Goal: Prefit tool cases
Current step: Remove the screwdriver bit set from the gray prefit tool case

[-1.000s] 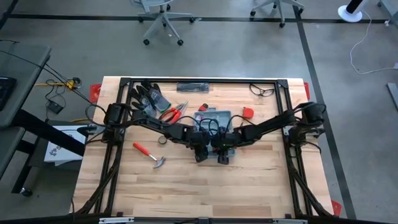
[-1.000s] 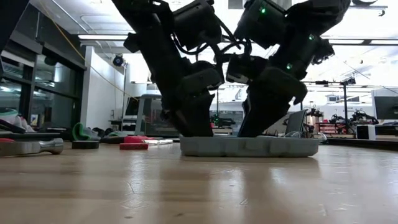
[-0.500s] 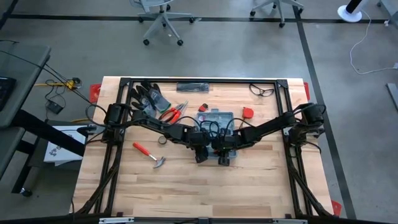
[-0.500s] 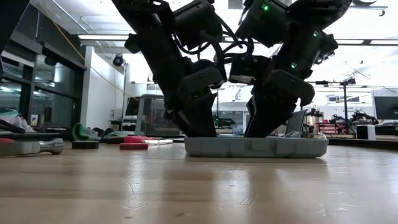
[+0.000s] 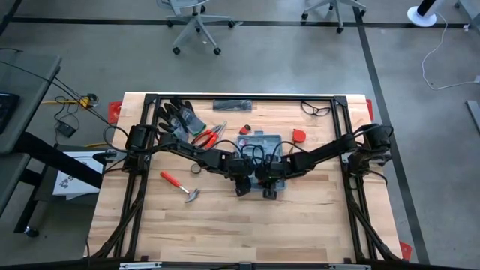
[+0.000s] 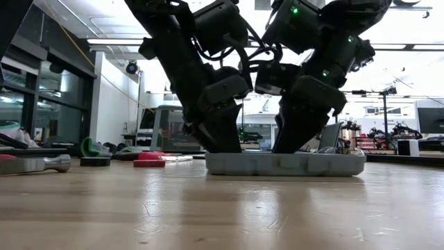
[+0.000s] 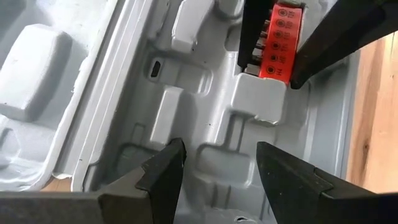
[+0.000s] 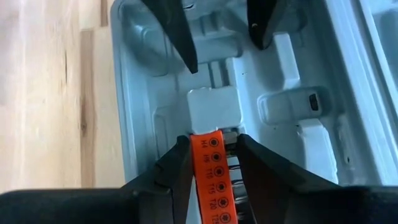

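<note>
The blue-grey tool case (image 5: pixel 259 141) lies open and flat on the table's middle, its moulded recesses up (image 7: pixel 186 112). My right gripper (image 8: pixel 212 165) reaches down into its near half and is shut on an orange bit holder (image 8: pixel 210 155). Beside it, toward the table's left, my left gripper (image 7: pixel 217 168) stands open over the same half. Nothing lies between its fingers. In the low view both grippers, left (image 6: pixel 222 142) and right (image 6: pixel 295 142), dip behind the case's wall (image 6: pixel 284 164). My right gripper pinches the orange bit holder's two long sides (image 8: pixel 200 163) between its two fingers, slanting down from above, with the fingers along the holder. The holder's lower end (image 7: pixel 268 70) stands right at a pale raised block (image 8: pixel 214 109) inside the case. My left gripper: whether its fingertips (image 7: pixel 165 165) touch the case's inner floor I cannot tell.
A red-handled hammer (image 5: pixel 180 187) lies left of the grippers. Red pliers (image 5: pixel 208 136) and dark gloves (image 5: pixel 180 116) lie at the far left, and a small red object (image 5: pixel 298 136) just right of the case. Glasses (image 5: pixel 316 109) and a black strip (image 5: pixel 232 105) lie at the far edge.
My right gripper has tipped a little steeper with the orange holder still in its fingers. The case has shifted slightly toward the table's right edge.
</note>
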